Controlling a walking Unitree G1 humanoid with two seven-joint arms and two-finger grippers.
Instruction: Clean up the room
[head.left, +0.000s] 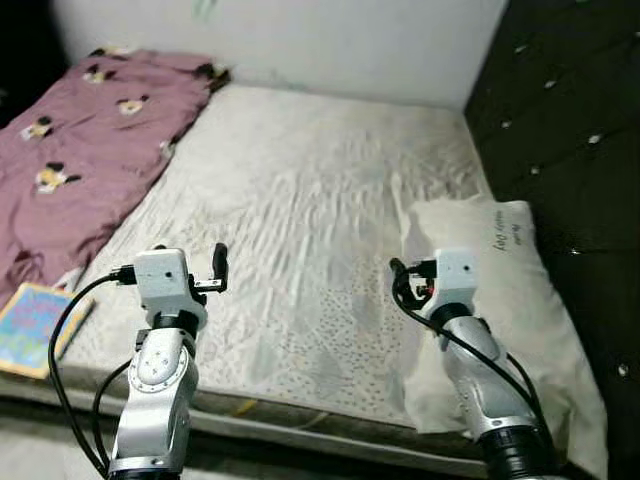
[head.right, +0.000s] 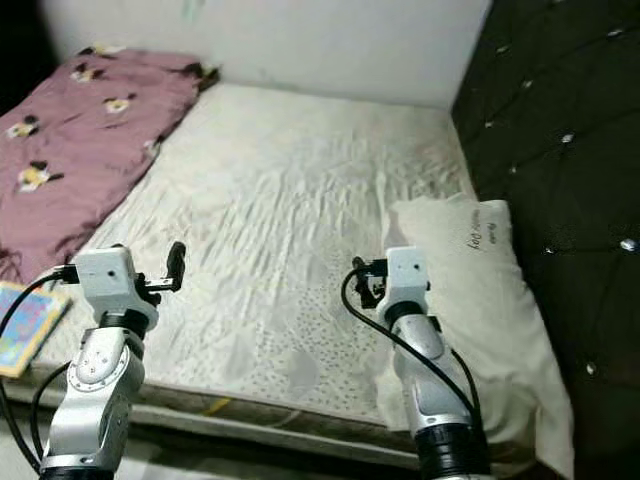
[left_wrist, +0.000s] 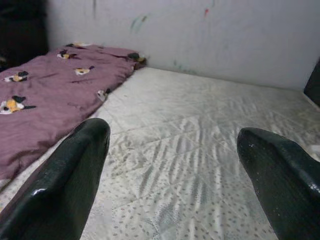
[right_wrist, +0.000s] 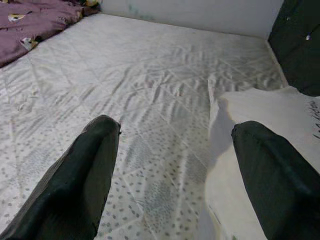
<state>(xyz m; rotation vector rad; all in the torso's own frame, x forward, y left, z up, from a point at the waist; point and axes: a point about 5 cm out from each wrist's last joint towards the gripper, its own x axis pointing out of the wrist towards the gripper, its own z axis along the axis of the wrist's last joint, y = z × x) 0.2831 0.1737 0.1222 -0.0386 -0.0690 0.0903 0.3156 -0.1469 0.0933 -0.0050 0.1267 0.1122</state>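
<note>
Pillow (head.left: 500, 300) lies at 3 o'clock on mattress (head.left: 300, 200), near headboard (head.left: 570, 120); purple blanket (head.left: 70, 150) bunched at 10 o'clock. Both grippers, left (left_wrist: 172, 170) and right (right_wrist: 175, 170), hover spread wide, holding nothing. Risk: right fingers pinching loose pillowcase only, dragging pillow off the edge.

The quilted cream mattress (head.left: 300, 200) carries faint grey dots. The mauve blanket (head.left: 80, 150) at upper left bears yellow-and-black cartoon figures. The tufted headboard (head.left: 570, 120) is black.
</note>
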